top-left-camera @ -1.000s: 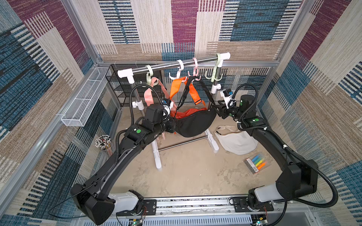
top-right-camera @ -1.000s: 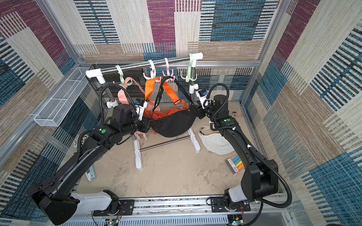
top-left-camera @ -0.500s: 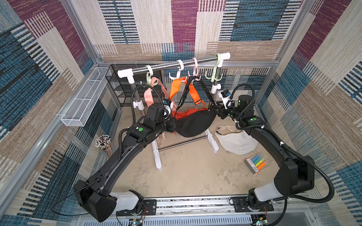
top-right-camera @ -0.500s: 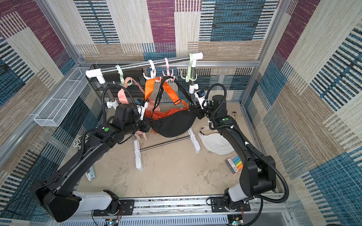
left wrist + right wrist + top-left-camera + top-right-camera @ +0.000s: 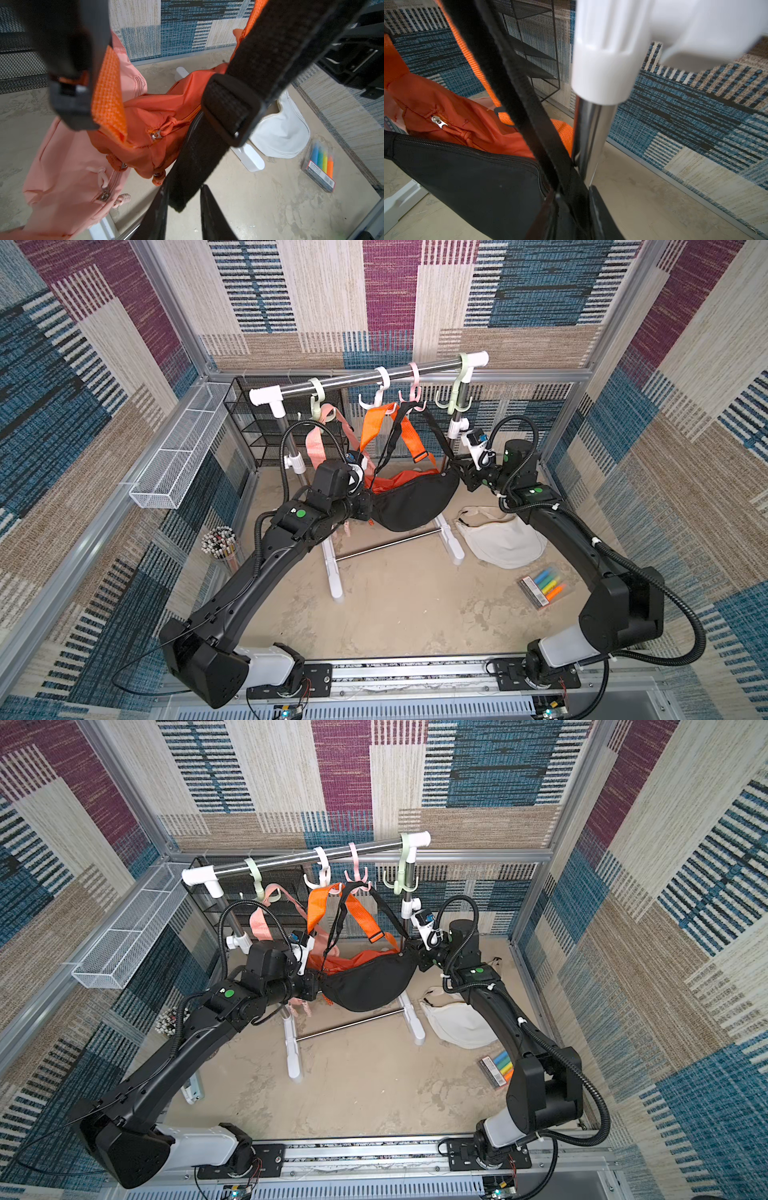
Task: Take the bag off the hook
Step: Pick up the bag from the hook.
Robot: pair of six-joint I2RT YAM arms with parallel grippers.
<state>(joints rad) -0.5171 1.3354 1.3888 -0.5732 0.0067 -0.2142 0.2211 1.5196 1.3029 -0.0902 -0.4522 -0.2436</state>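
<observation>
Under the chrome rail (image 5: 357, 379): left gripper (image 5: 182, 193) and right gripper (image 5: 571, 193) are closing around the black webbing strap (image 5: 432, 435) of the black crescent fabric bag (image 5: 411, 506), still on its pink plastic hook (image 5: 412, 396).

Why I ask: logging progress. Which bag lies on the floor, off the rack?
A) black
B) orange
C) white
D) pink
C: the white bag lies flat on the floor beside the rack; the other three hang from it.

Rack post (image 5: 591, 135) just beside right claw (image 5: 572, 203); orange bag (image 5: 399, 479) behind; front floor (image 5: 395, 605) open.
</observation>
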